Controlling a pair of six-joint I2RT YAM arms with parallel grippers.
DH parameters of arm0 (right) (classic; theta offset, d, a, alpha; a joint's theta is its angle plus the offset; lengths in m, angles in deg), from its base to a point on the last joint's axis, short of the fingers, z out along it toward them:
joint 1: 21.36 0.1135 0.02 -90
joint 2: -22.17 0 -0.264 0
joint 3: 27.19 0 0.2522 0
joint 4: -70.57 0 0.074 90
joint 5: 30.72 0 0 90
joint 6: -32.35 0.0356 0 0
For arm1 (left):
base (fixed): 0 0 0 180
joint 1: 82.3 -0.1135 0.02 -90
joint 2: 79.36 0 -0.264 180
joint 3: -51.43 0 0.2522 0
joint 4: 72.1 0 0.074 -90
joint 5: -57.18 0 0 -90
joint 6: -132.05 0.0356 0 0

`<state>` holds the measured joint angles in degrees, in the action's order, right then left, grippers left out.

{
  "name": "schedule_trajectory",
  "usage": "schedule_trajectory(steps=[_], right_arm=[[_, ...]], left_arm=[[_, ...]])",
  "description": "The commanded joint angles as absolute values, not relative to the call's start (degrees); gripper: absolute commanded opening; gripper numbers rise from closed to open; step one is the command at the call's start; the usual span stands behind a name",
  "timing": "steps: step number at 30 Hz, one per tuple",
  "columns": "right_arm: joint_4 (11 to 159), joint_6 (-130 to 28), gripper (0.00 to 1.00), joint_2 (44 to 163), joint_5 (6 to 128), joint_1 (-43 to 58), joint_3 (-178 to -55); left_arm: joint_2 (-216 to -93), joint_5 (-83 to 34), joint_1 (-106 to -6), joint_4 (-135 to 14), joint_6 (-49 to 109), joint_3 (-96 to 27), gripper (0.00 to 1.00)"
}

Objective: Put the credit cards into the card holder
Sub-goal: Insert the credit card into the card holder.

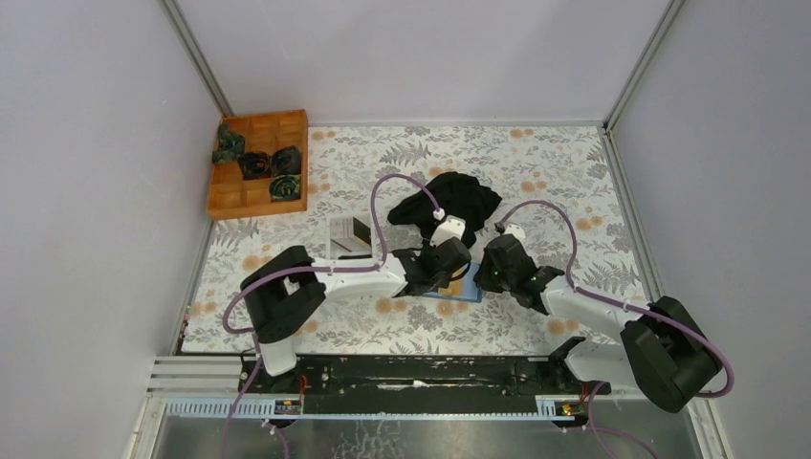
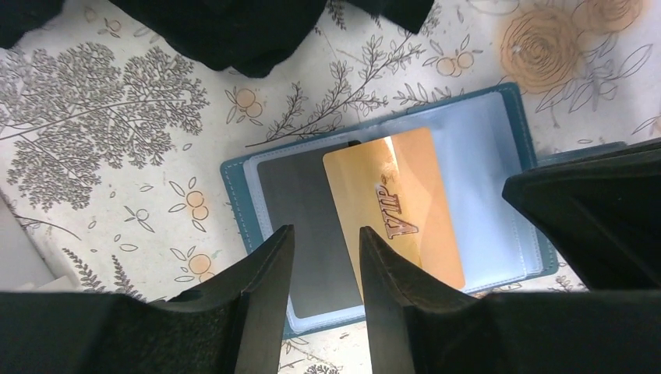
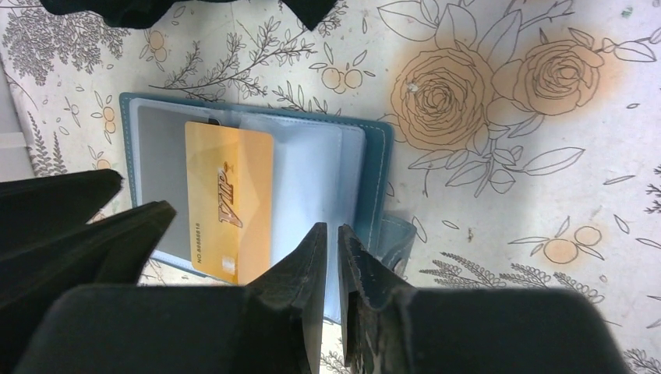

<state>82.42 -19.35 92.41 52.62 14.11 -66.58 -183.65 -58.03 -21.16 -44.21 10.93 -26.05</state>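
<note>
The teal card holder lies open on the flowered table, pale blue inner sleeves up; it also shows in the top view and the right wrist view. A grey card sits in its left pocket. A gold card marked VIP lies across the middle sleeve, overlapping the grey card; I cannot tell if it is tucked in. My left gripper is open and empty, just above the grey card's edge. My right gripper is shut, its tips over the holder's right sleeve. No black card shows.
A big black cloth lies just beyond the holder. A white shallow tray stands to the left behind the left arm. A wooden compartment box with dark objects sits at the far left. Walls close the table on three sides.
</note>
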Motion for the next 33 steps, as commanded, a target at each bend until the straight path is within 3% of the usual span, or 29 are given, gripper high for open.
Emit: schedule_trajectory(steps=[1,33], right_arm=[[85.5,-20.7,0.18,90.5,50.2,13.8,-67.8],[85.5,-20.3,0.18,91.8,48.5,13.8,-65.6]], left_arm=[[-180.6,-61.2,-20.6,-45.4,11.4,-25.2,0.44],[-183.9,-59.8,-20.7,-47.4,12.1,-21.9,0.44]])
